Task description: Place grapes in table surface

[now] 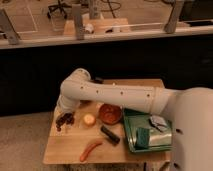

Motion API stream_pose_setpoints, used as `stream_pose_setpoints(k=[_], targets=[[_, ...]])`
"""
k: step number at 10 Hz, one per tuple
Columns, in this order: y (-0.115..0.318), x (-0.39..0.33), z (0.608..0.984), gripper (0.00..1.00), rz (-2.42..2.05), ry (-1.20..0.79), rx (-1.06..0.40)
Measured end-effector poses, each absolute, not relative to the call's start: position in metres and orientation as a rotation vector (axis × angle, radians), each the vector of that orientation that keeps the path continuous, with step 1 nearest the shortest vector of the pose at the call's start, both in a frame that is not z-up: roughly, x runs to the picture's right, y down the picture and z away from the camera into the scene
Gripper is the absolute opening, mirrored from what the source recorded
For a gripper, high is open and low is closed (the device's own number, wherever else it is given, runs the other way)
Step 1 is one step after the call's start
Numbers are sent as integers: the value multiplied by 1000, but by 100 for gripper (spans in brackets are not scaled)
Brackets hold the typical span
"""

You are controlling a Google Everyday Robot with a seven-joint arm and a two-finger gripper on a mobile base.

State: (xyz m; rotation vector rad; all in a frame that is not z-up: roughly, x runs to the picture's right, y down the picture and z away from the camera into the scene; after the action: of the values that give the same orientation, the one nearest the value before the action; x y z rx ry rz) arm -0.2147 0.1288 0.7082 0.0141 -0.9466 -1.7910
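Gripper [65,114] over worktop's [65,145] left edge, grapes [65,120] directly beneath it; whether it clasps them or has released, cannot tell.

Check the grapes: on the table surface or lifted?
Cannot tell. The grapes are at the table surface left edge, with the gripper right above them.
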Motion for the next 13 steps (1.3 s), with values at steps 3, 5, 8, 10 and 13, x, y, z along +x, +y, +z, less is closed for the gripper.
stream_pose_setpoints(k=[3,5,8,10,13], targets=[[159,-224,725,0,-1840,-984,-49],[189,-229,743,4,-1887,-994,-96],[223,-234,766,32,-1959,-978,-167],[227,-235,768,52,-1979,-963,-193],[225,-234,767,70,-1982,-947,-200]])
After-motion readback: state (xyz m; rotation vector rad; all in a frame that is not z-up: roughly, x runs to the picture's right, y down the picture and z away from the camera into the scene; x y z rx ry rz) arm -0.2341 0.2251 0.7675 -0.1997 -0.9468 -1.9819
